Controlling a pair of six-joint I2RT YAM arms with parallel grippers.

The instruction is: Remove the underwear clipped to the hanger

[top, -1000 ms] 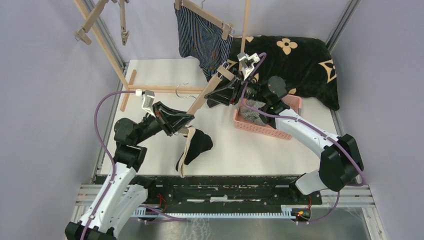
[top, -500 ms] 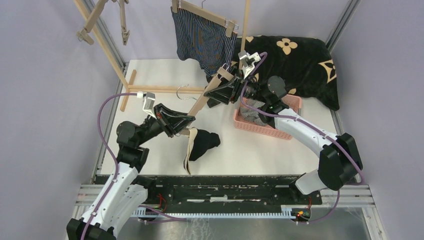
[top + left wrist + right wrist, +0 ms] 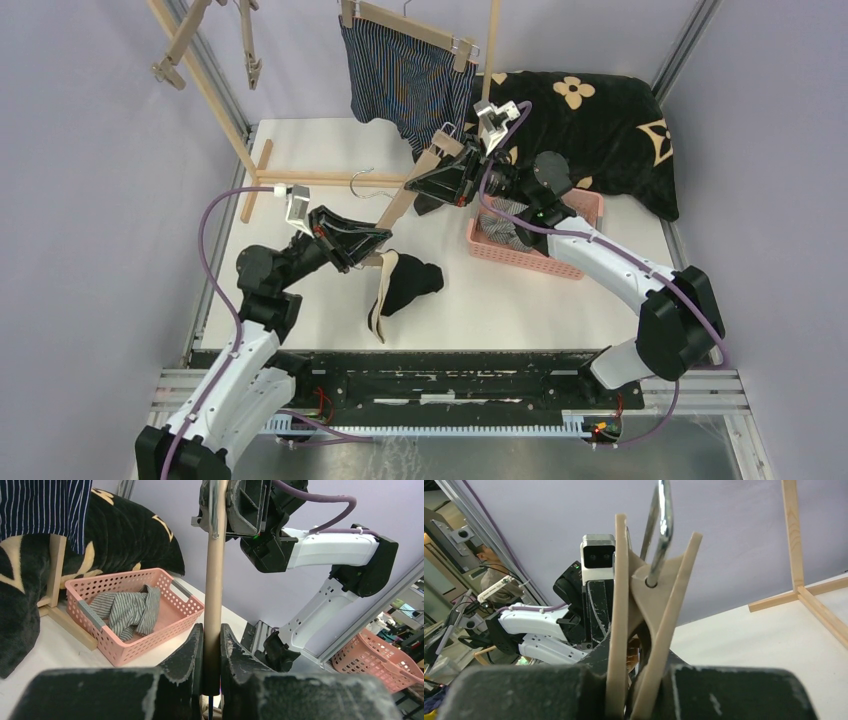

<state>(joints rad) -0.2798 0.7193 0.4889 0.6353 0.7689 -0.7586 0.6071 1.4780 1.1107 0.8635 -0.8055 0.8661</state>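
Observation:
A wooden hanger [image 3: 404, 201] slants between both grippers. My left gripper [image 3: 378, 240] is shut on the lower end of its bar [image 3: 213, 580]. My right gripper [image 3: 430, 180] is shut on the wooden clip [image 3: 644, 605] at its upper end, beside the metal loop [image 3: 663, 525]. The black underwear with beige waistband [image 3: 408, 285] hangs from the lower end above the table; I cannot tell whether a clip holds it. The dark navy striped underwear [image 3: 405, 75] hangs clipped to a second hanger on the rack. The grey-white striped underwear [image 3: 127, 611] lies in the pink basket [image 3: 520, 256].
A black flower-patterned blanket [image 3: 600, 125] lies at the back right behind the basket. The wooden rack [image 3: 215, 95] stands at the back left, with its foot bar across the table and its post [image 3: 490, 50] behind. The held hanger's hook [image 3: 365, 180] is in the air above the table.
The black underwear has swung right above the table. My right gripper and the hanger's upper end have risen slightly. The navy underwear has swung to face the camera.

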